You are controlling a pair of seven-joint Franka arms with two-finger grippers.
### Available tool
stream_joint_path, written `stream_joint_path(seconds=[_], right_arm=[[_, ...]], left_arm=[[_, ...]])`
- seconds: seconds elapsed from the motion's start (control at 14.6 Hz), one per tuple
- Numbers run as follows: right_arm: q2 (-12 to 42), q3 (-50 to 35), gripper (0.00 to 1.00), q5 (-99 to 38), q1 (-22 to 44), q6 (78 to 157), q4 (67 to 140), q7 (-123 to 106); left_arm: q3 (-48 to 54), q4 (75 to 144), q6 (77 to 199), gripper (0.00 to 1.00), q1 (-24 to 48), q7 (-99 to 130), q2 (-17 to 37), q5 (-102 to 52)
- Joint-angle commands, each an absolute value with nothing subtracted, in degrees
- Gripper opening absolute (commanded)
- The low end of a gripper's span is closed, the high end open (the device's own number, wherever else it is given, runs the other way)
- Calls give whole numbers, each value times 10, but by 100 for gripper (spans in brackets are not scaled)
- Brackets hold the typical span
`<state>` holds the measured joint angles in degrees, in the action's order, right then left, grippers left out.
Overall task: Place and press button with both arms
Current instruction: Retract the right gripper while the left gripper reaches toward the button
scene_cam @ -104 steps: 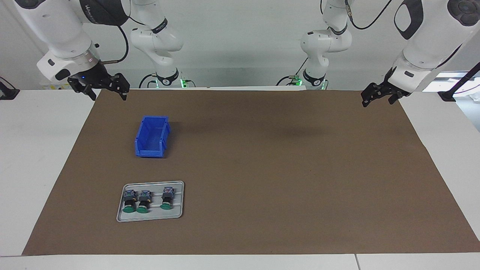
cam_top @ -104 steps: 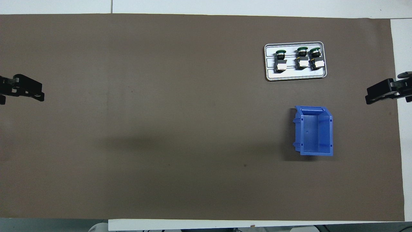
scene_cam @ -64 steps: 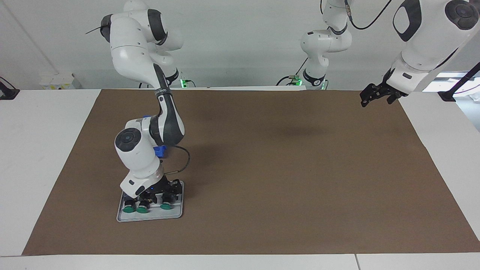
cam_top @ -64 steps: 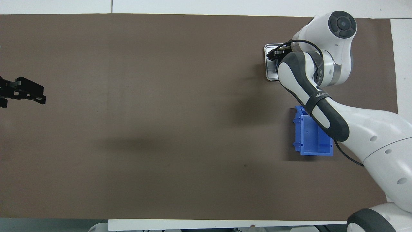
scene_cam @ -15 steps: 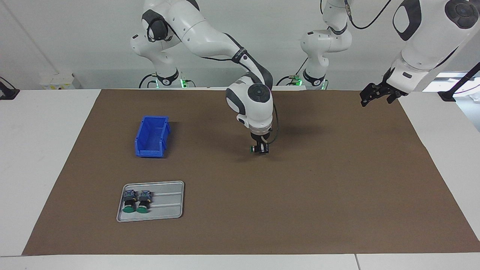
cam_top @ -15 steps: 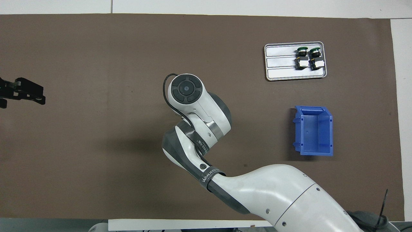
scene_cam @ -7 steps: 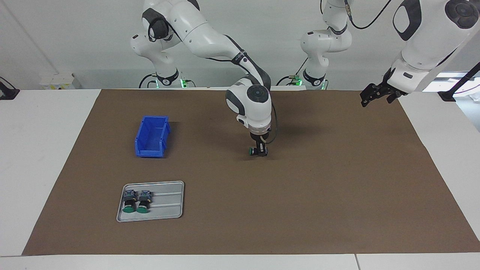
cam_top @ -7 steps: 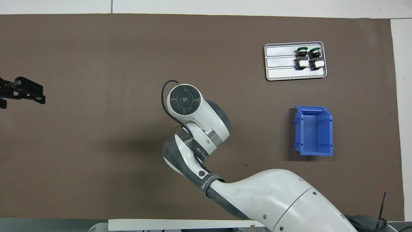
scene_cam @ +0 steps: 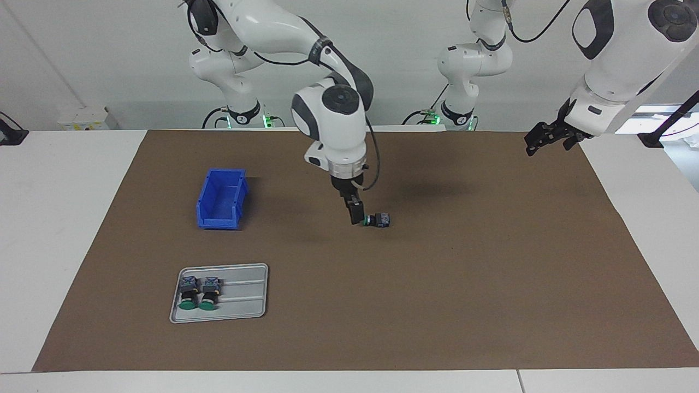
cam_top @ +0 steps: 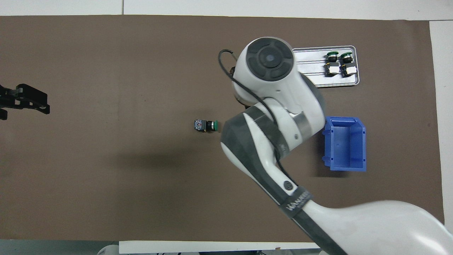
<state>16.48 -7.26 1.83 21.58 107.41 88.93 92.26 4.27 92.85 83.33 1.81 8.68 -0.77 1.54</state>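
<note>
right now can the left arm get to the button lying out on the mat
Probably yes. The button lies alone on bare mat, nothing between it and the left gripper; the right gripper hangs beside its green cap.

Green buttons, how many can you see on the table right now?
3. One button lies on its side mid-mat beside the right gripper. Two more sit side by side in the tray. None seems hidden.

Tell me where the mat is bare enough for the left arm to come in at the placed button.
The brown mat is bare from the button toward the left gripper, which waits over its left side. The crowded end holds the right gripper beside the button's green cap, the blue bin and the tray with two buttons.
</note>
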Motion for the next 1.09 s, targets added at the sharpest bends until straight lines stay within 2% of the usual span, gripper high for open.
stream_joint_path(seconds=[0.0,0.34,0.55,0.75,1.02], right_arm=[[106,-79,100,14,158,1010,903,749],[16,-75,100,14,65,891,889,473],[9,-74,100,16,7,831,856,292],[3,-63,100,21,-41,812,859,140],[-28,-62,100,21,-83,817,918,43]], left_arm=[[40,948,838,100,17,96,-25,14],[40,953,838,100,19,109,-25,14],[42,956,843,100,25,162,-28,14],[46,973,846,100,40,239,-37,14],[46,1053,914,100,84,388,-69,12]])
